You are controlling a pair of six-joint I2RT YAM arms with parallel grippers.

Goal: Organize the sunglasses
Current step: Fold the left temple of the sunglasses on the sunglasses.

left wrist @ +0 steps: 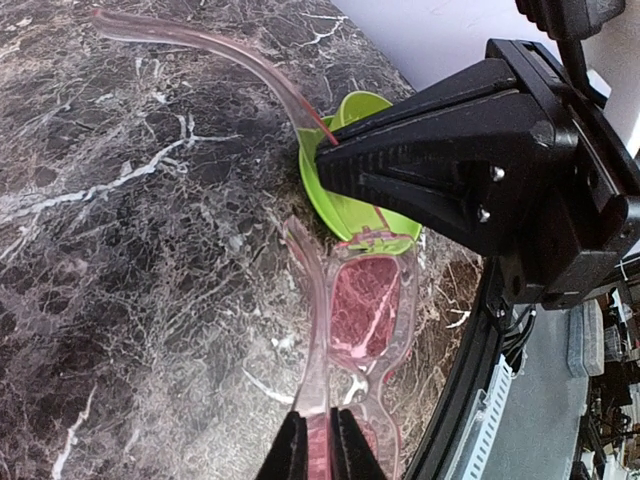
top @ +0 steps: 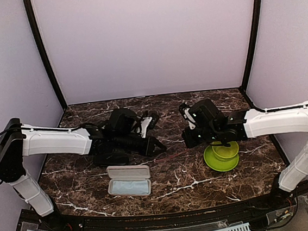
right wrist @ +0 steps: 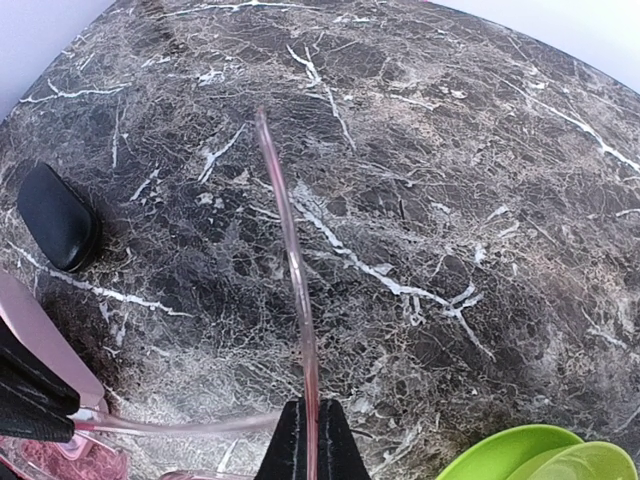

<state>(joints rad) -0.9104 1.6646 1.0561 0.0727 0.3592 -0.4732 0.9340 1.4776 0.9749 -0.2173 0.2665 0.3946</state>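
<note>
The pink sunglasses [left wrist: 365, 305] are clamped, one temple each, by left gripper [left wrist: 320, 455] and right gripper [right wrist: 305, 450] jaws, not yet laid in the open case [top: 128, 180].

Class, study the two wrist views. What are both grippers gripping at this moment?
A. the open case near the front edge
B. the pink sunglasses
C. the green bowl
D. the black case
B: the left gripper and the right gripper are each closed on a different translucent temple arm of the pink sunglasses.
</note>
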